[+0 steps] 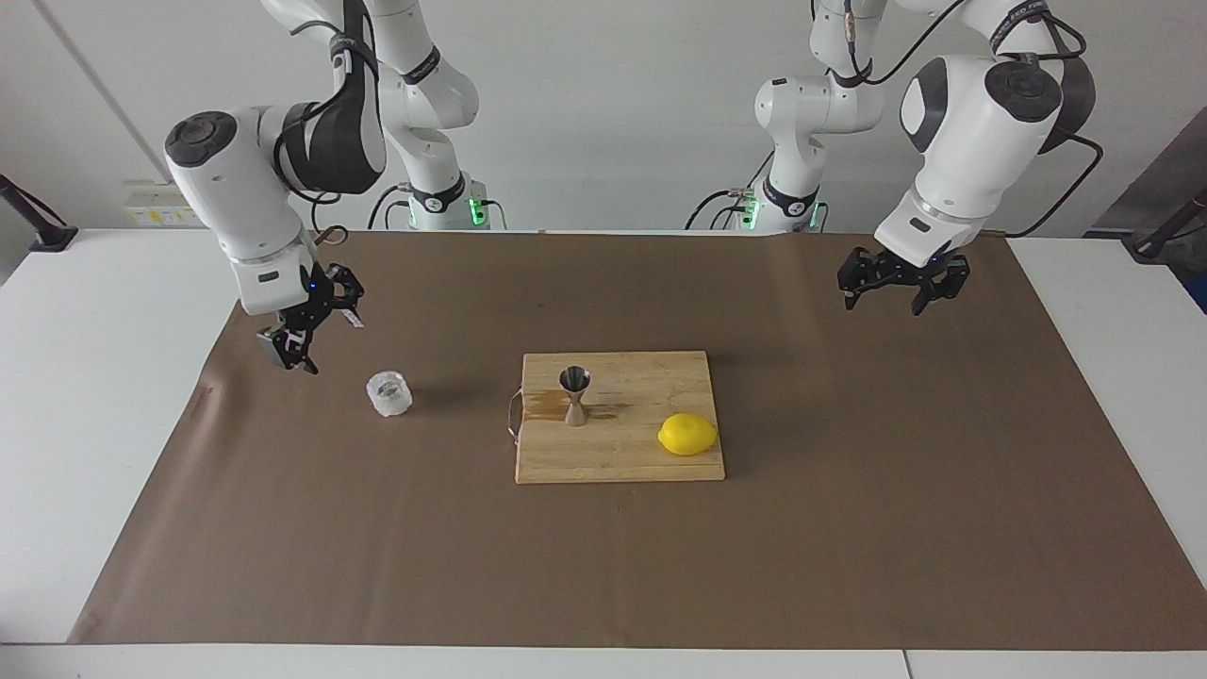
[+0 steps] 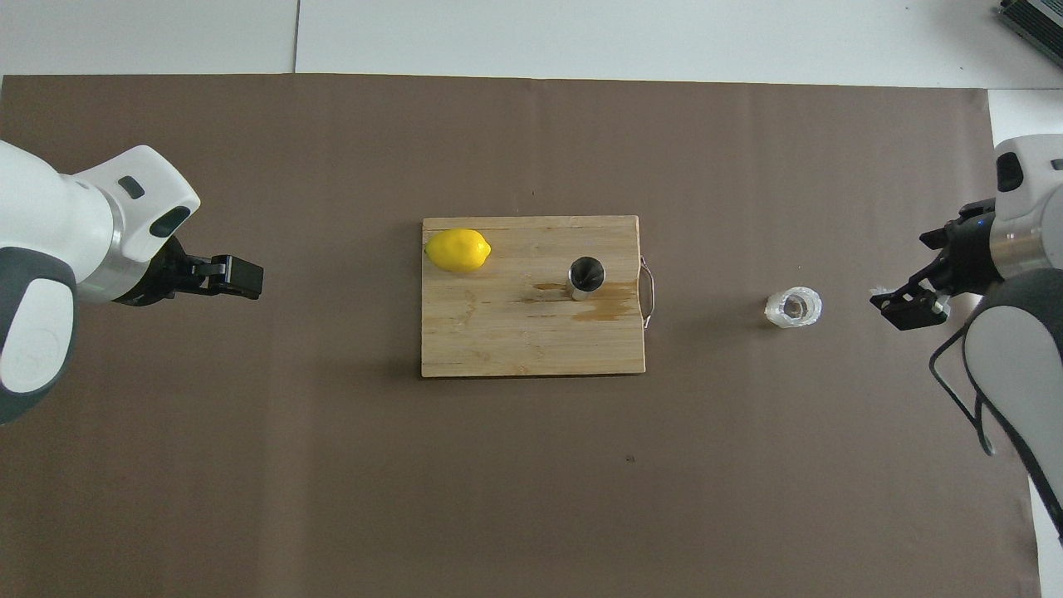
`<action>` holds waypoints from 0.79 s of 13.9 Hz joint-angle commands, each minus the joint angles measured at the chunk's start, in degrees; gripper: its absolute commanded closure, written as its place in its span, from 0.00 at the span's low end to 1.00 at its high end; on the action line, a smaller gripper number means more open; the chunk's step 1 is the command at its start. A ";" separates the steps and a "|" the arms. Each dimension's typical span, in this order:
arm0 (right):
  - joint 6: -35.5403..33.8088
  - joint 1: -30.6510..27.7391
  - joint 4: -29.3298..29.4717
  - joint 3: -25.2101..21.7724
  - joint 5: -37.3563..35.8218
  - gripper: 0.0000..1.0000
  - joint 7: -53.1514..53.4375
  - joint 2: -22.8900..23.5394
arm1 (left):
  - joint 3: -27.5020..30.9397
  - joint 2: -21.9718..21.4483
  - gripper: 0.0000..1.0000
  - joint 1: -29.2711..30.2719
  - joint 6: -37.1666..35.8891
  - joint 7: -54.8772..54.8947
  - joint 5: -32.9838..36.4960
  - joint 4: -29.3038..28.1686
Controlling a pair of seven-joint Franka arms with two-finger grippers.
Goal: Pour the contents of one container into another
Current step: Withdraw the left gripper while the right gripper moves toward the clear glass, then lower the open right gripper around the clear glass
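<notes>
The cup [image 1: 389, 394] you have to pour from stands upright on the brown mat [image 1: 849, 528] that covers the desk [image 1: 85, 424], toward the right arm's end, well apart from the cutting board [image 1: 618, 453]. Its mouth faces straight up and it is squat and round, so no side of it favours a grip.

The right end effector [image 1: 300, 347] is your nearer tool: it hangs just beside the cup, off toward the right arm's end of the desk and a little above it, with nothing in between. Its fingers are open. A short sideways and downward reach toward the middle of the desk should bring it around the cup.

The jigger [image 1: 575, 396] stands upright on the board, at the end nearer the cup, with a wet stain beside it and a lemon [image 1: 687, 434] at the other end.

The left end effector [image 1: 902, 283] waits open over the mat at the left arm's end, well apart from everything.
</notes>
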 commanded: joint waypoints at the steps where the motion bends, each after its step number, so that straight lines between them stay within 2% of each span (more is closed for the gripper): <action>1: 4.39 -1.81 -5.40 0.46 5.43 0.00 -12.85 0.79 | -0.26 -1.40 0.00 3.17 -1.50 3.76 0.80 0.34; 3: 6.59 -1.90 -8.92 0.46 8.42 0.00 -17.16 0.97 | -0.17 -1.40 0.00 5.10 -3.77 4.47 0.36 3.14; 8: 11.77 -3.39 -12.36 0.46 11.77 0.00 -27.96 1.93 | -0.26 -0.35 0.00 7.48 -8.95 4.83 -1.48 10.25; 11: 13.27 -4.62 -12.71 0.46 18.78 0.00 -36.33 4.48 | -0.87 2.02 0.00 7.83 -14.06 4.30 -3.16 16.67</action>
